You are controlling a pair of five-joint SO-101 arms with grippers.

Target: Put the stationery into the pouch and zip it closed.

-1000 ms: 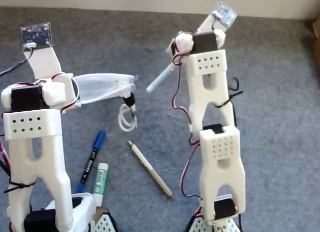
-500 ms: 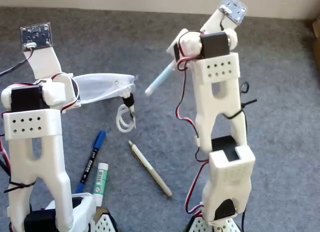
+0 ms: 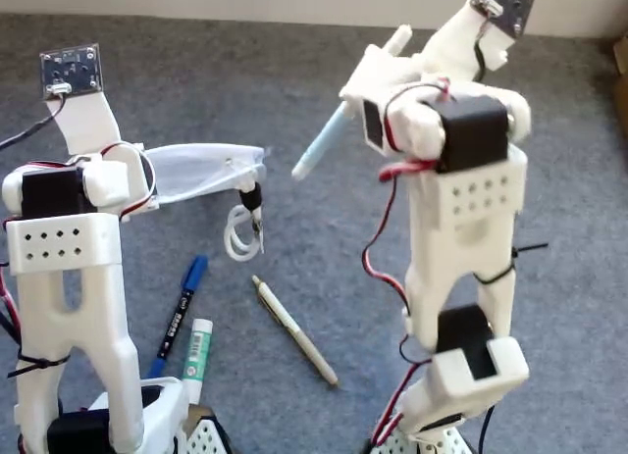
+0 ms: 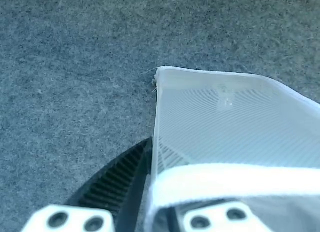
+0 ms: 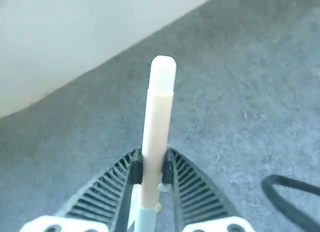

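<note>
- Two grippers each hold one item above the grey carpet (image 3: 569,179); three more items lie on it.
- Left gripper (image 4: 151,159): the fingers are closed down on one edge of the pouch (image 3: 201,172), with the material pinched between them.
- The pouch is translucent and held roughly level, off the carpet, extending toward the right arm. Whether its mouth is open cannot be told.
- Zip pull (image 3: 254,199): black, hanging from the pouch's right end. A white cord loop (image 3: 240,236) dangles below it.
- Blue marker (image 3: 180,315): lies tilted on the carpet below the pouch, just beside the left arm's base (image 3: 147,415).
- White-and-green pen (image 3: 196,354): lies just right of the blue marker's lower end. Its own lower end is hidden by the base.
- Beige pen (image 3: 294,331): lies diagonally on the carpet between the two arms, apart from the other two.
- Right gripper (image 5: 150,169): the fingers are closed to a narrow gap and clamp the pale blue pen (image 3: 329,140) on both sides.
- The pale blue pen is raised and slanted. Its cream end projects past the fingers, and its blue end points down toward the pouch's right end, apart from it.
</note>
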